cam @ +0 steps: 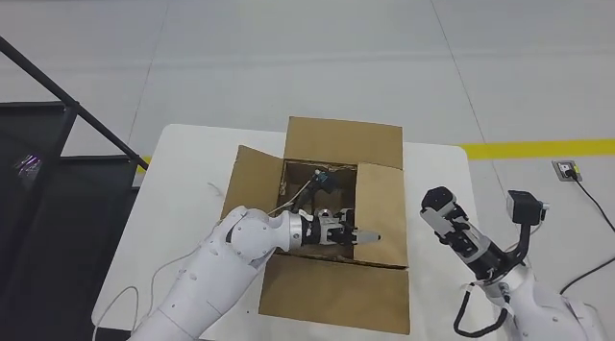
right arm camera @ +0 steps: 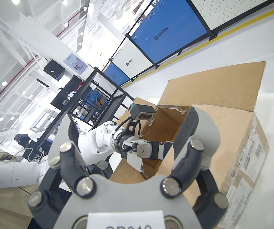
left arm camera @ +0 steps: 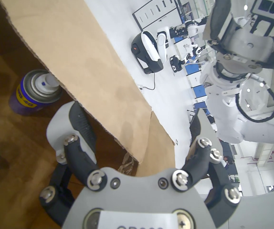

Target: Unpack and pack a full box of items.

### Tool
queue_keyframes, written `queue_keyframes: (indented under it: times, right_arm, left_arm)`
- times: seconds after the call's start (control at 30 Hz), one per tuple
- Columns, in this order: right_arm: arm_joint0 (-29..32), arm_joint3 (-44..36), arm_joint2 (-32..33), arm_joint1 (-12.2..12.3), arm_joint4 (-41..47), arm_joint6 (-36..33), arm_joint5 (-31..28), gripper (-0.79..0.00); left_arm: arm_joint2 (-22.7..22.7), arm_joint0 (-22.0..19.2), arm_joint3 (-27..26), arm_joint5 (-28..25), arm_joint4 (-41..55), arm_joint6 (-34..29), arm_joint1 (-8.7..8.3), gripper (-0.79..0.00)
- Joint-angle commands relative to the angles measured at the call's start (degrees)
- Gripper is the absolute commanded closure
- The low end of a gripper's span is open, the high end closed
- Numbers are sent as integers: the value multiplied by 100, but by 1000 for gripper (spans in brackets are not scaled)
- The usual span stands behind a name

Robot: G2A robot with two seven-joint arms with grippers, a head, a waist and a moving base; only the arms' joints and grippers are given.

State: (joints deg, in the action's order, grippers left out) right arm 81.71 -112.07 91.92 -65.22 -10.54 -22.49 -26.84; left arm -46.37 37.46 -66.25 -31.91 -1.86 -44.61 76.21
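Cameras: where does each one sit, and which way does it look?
Top view: above the arms, looking down at the table and open cardboard box; both arms show.
Left wrist view: on the left wrist, looking past the open left gripper into the box at a spray can.
Right wrist view: on the right wrist, looking past the open right gripper across at the box.
Shared: both wrist views show the box and the other gripper.
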Motion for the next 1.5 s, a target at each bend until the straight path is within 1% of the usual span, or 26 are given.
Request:
queue_keyframes:
  times: [0.0, 0.17, 0.2, 0.3, 0.43, 0.53, 0.6, 0.63, 0.77, 0.8, 0.87, 0.9, 0.93, 1.0, 1.1, 1.27, 1.3, 1.33, 1.4, 1.43, 1.47]
  right_arm:
    - [-14, 2, 0, 3, 16, -1, -3, -785]
    - [8, -30, 49, 6, 44, 86, -60, -785]
    - [36, -61, 81, 6, 47, 153, -93, -785]
    - [141, -135, 157, 1, 60, 340, -122, -785]
    - [336, -224, 326, 0, 29, 538, -130, -785]
    - [483, -274, 462, 1, -28, 661, -81, -785]
    - [608, -302, 577, 0, -77, 757, -56, -785]
    - [647, -303, 607, 0, -72, 779, -63, -785]
    - [882, -251, 850, -2, 77, 928, -184, -785]
    - [953, -212, 936, -1, 141, 953, -245, -785]
    - [1025, -153, 1035, 1, 239, 970, -329, -785]
    - [1071, -104, 1101, 2, 307, 969, -395, -785]
    - [1090, -76, 1128, 3, 345, 963, -424, -785]
    - [1129, 34, 1218, 5, 459, 968, -507, -785]
    - [1144, 172, 1317, 9, 601, 951, -604, -785]
    - [1145, 421, 1480, 14, 836, 930, -716, -785]
    - [1138, 492, 1513, 15, 924, 928, -734, -785]
    - [1134, 523, 1525, 16, 963, 912, -743, -785]
    - [1106, 666, 1589, 16, 1105, 926, -710, -785]
    - [1094, 691, 1581, 16, 1167, 903, -721, -785]
    - [1071, 760, 1571, 15, 1358, 864, -760, -785]
  left_arm:
    - [-56, 38, -71, -93, 63, 71, -4, -785]
    - [-109, 78, -229, -240, 45, 370, 16, -785]
    - [-113, 80, -269, -322, -4, 499, 29, -785]
    - [-63, 57, -374, -315, -268, 799, 68, -785]
    - [103, -94, -435, -331, -388, 1072, 174, -785]
    - [324, -275, -338, -314, -454, 1211, 296, -785]
    - [518, -444, -178, -278, -562, 1380, 412, -785]
    - [575, -492, -122, -270, -575, 1414, 447, -785]
    - [922, -799, 236, -201, -585, 1506, 676, -785]
    - [1033, -905, 371, -159, -578, 1523, 759, -785]
    - [1168, -1028, 542, -120, -563, 1533, 865, -785]
    - [1270, -1123, 683, -75, -551, 1557, 954, -785]
    - [1320, -1165, 752, -60, -536, 1569, 999, -785]
    - [1499, -1300, 977, -23, -503, 1578, 1160, -785]
    - [1661, -1436, 1276, 7, -472, 1612, 1338, -785]
    - [1922, -1658, 1844, 73, -354, 1616, 1691, -785]
    - [1984, -1703, 1998, 84, -328, 1592, 1782, -785]
    - [2008, -1727, 2072, 85, -314, 1583, 1826, -785]
    - [2076, -1787, 2337, 63, -265, 1553, 1967, -785]
    - [2086, -1799, 2405, 38, -240, 1543, 2003, -785]
    - [2101, -1832, 2542, -9, -207, 1517, 2069, -785]
